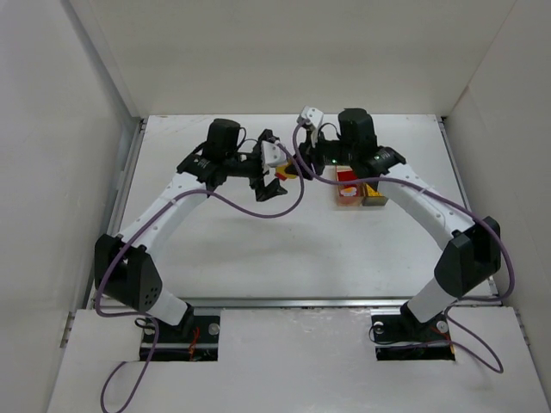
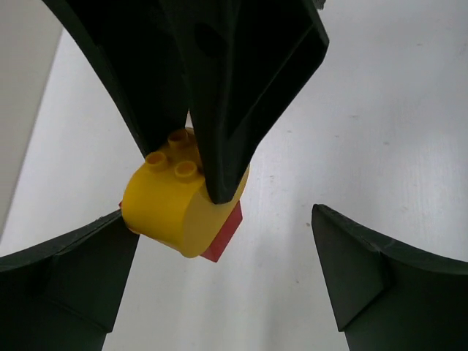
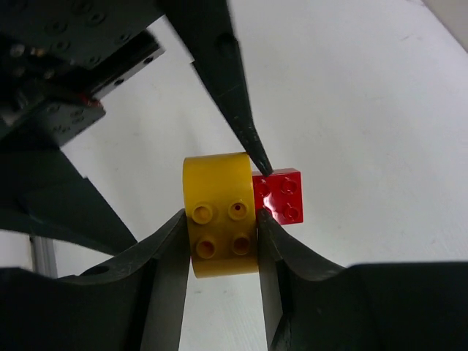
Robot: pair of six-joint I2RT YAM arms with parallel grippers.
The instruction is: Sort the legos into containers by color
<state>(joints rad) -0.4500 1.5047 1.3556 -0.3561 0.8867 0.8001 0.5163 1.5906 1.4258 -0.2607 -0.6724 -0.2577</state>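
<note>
Pinching a yellow lego [image 3: 219, 212] is the right hand [image 3: 221, 223]; the left hand [image 2: 219, 216] stands spread.

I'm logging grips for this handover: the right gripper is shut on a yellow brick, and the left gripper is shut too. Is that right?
Not quite. The right gripper is indeed shut on the yellow brick, but the left gripper is open, with its jaws spread wide on either side of the brick. The left wrist view shows this.
</note>
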